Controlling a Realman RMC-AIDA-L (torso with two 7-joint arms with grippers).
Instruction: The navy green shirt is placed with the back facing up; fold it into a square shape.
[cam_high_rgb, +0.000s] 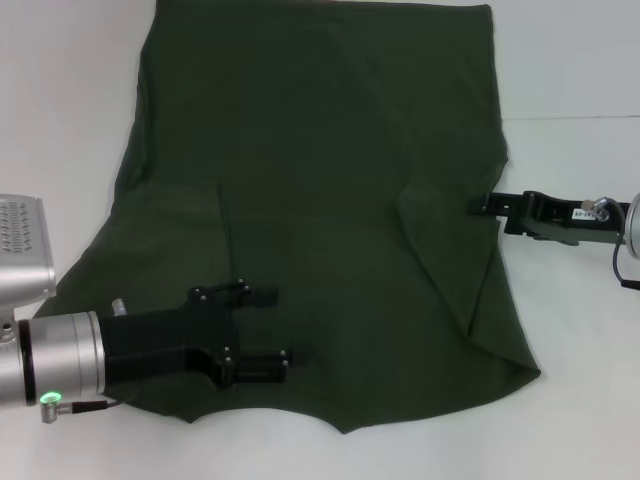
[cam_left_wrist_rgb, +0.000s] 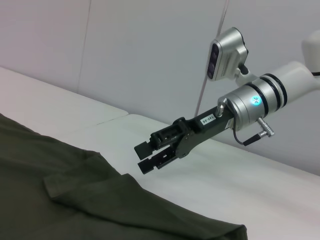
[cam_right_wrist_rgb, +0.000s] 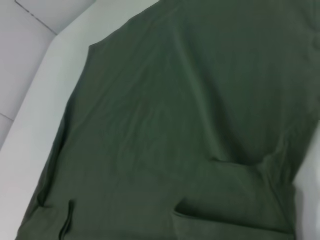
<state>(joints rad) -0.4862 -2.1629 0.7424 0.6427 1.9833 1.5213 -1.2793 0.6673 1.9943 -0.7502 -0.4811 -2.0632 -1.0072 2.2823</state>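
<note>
On the white bench the navy green shirt lies with both sleeves folded inward; body folds remain. Left end effector gapes empty over its near hem; right end effector, wide open and empty, hovers beside its edge.

The right gripper carries a small white label on its black body; its characters are too small to read. The navy green shirt shows no lettering.
</note>
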